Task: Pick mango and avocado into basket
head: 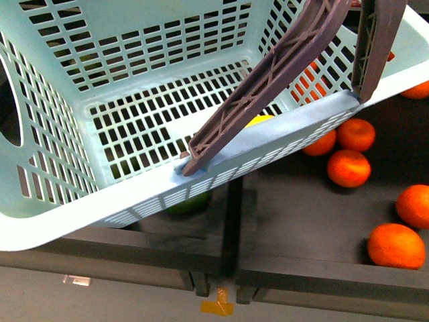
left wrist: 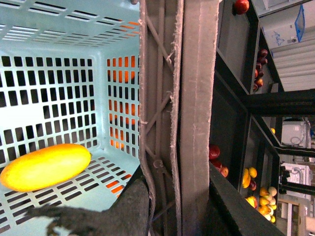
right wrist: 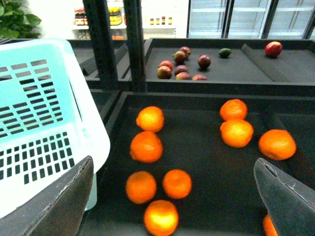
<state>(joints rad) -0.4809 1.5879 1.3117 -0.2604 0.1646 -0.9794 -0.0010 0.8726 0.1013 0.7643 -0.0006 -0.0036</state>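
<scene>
The pale teal basket (head: 100,201) hangs tilted and fills most of the front view, its brown handles (head: 281,74) swung up at the upper right. The yellow mango (left wrist: 45,167) lies on the slotted floor inside it; in the front view only a sliver of the mango (head: 260,120) shows behind a handle. My left gripper (left wrist: 179,211) is shut on the brown handle (left wrist: 182,123). My right gripper (right wrist: 174,206) is open above the oranges, holding nothing. The dark green avocado (right wrist: 225,52) sits on the far black shelf. Neither gripper shows in the front view.
Several oranges (right wrist: 146,146) lie in the black tray (right wrist: 197,103) beside the basket, also to the right in the front view (head: 348,168). A green fruit (head: 188,203) is partly hidden under the basket. Dark red fruits (right wrist: 179,69) and a red apple (right wrist: 273,48) lie near the avocado.
</scene>
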